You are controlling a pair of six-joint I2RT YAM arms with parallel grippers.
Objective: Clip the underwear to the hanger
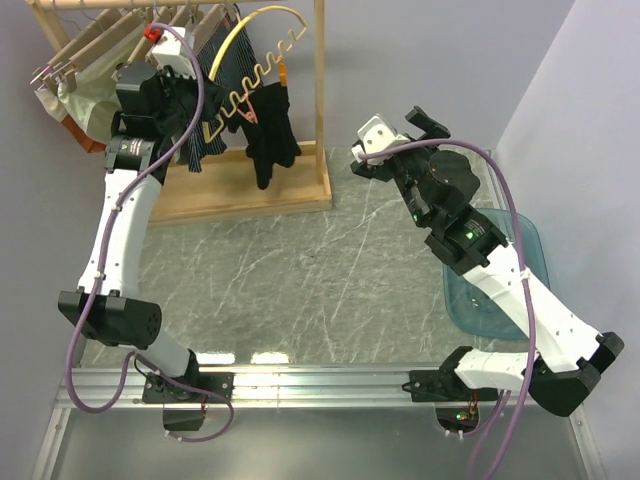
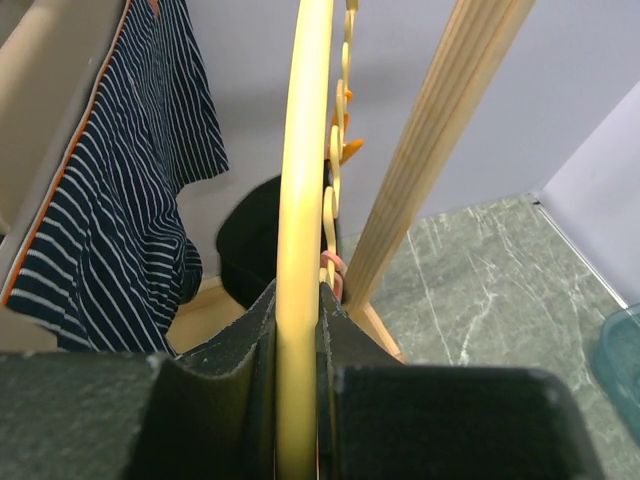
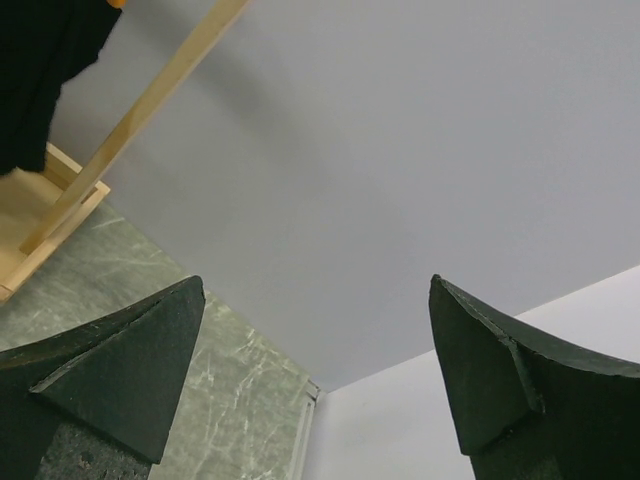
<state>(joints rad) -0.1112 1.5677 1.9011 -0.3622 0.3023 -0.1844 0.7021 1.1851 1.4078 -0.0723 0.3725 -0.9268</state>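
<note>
The yellow hanger (image 1: 262, 28) hangs tilted at the wooden rack, its wavy bar running down to the left. My left gripper (image 1: 212, 122) is shut on the lower left end of its arch; in the left wrist view the yellow hanger (image 2: 305, 150) runs straight up out of the gripper (image 2: 298, 330). The black underwear (image 1: 270, 130) dangles under the wavy bar beside an orange-red clip (image 1: 245, 115), and shows as the dark underwear (image 2: 250, 240) behind the arch. My right gripper (image 1: 392, 135) stands open and empty right of the rack, and in its own view the gripper (image 3: 315, 330) faces the wall.
The wooden rack post (image 1: 320, 100) and base (image 1: 250, 190) stand just right of the hanger. Dark blue striped shorts (image 2: 120, 200) and beige clip hangers (image 1: 100, 45) crowd the rail on the left. A teal bin (image 1: 500, 290) sits under my right arm.
</note>
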